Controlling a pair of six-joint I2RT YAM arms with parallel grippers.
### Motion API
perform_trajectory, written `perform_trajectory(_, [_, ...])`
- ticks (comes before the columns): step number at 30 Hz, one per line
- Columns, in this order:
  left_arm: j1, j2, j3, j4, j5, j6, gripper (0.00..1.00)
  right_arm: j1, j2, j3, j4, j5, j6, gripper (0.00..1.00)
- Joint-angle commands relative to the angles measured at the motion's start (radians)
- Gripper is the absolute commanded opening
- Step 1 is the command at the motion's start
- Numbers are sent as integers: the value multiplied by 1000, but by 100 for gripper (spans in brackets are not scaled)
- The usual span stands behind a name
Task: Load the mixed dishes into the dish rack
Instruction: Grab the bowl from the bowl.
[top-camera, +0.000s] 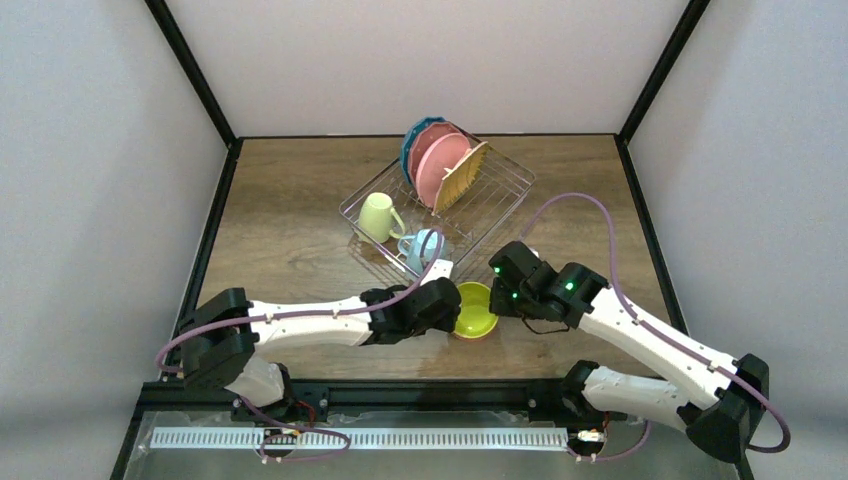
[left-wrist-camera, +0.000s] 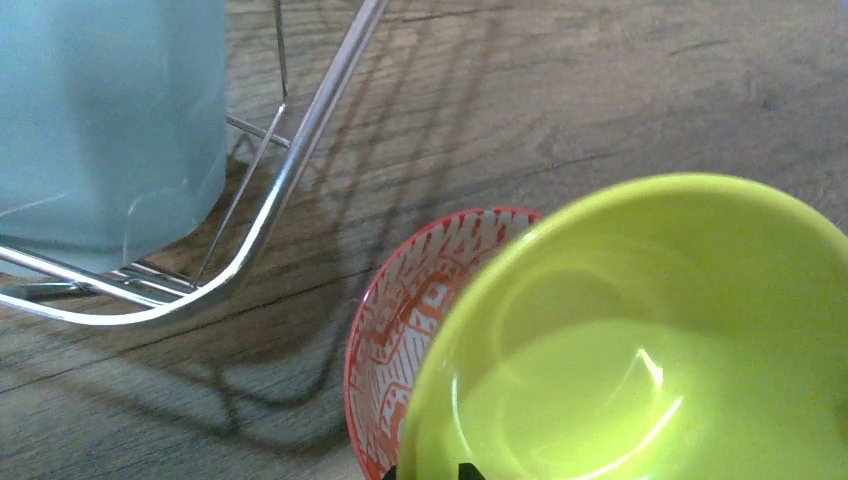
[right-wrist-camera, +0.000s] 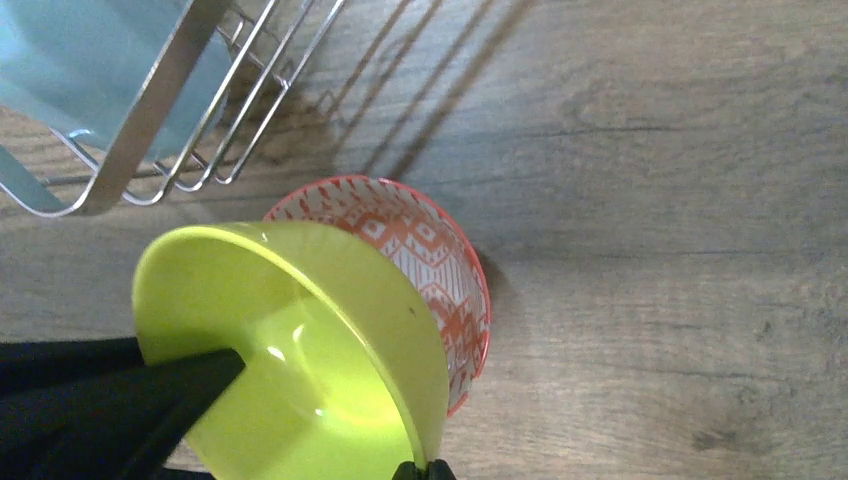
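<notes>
The lime bowl (top-camera: 474, 312) sat low in the middle of the overhead frame, just below the near corner of the rack (top-camera: 500, 195), with a gripper at each side of it. The left gripper (top-camera: 452, 296) was closed around the bowl's left rim. The right wrist view showed one of its black fingers (right-wrist-camera: 110, 410) lying inside the bowl, and its own view showed the two tips close either side of the wall. The right gripper (top-camera: 497, 285) had its tips together at the opposite rim and looked pinched on that edge.

A red-patterned bowl (right-wrist-camera: 420, 240) lay directly under the lime one on the wooden table (top-camera: 290, 240). The lime bowl was tilted over it and covered most of it.

The rack's rounded wire corner stood close at the upper left of both wrist views. The light blue mug (top-camera: 420, 248) was inside that corner. The pale green mug (top-camera: 377, 216) sat further in toward the rack's left edge. At the far end a blue plate (top-camera: 412, 140), two pink plates (top-camera: 440, 160) and a woven tan plate (top-camera: 463, 178) stood on edge, leaning together.

From above, the red-patterned bowl was hidden entirely by the lime bowl and the arms. Only the tip of the left gripper's outer finger could be seen in its own view. In both wrist views the fingertips were cut off by the bottom edge, leaving only small black points. The blue mug was cropped to a pale blur.
</notes>
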Motion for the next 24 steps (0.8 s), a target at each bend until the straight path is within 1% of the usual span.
perform_trajectory(1, [-10,-23,16,28,1,-8,21,6,-10,28,39,-12,6,1])
perform_trajectory(5, [-10,-28,22,13,1,-14,5,6,0,35,47,-7,-4,1])
perform_trajectory(6, [-11,-30,25,9,0,-16,3,6,4,37,47,-5,-7,1])
perform_trajectory(14, [-9,-60,37,-17,-28,-28,3,6,10,45,47,16,-26,1])
perform_trajectory(16, [-10,-65,47,-29,-39,-27,3,6,10,51,41,26,-29,2])
perform_trajectory(17, [-10,-68,53,-38,-47,-27,3,7,10,53,37,33,-33,7])
perform_trajectory(18, [-11,-72,57,-44,-56,-27,3,6,8,56,32,40,-34,15])
perform_trajectory(20, [-10,-82,66,-59,-77,-24,3,7,5,63,19,56,-33,27])
perform_trajectory(23, [-10,-101,79,-81,-109,-20,3,6,-13,68,10,82,-30,43])
perform_trajectory(24, [-10,-108,84,-90,-122,-18,3,7,-20,71,7,90,-30,46])
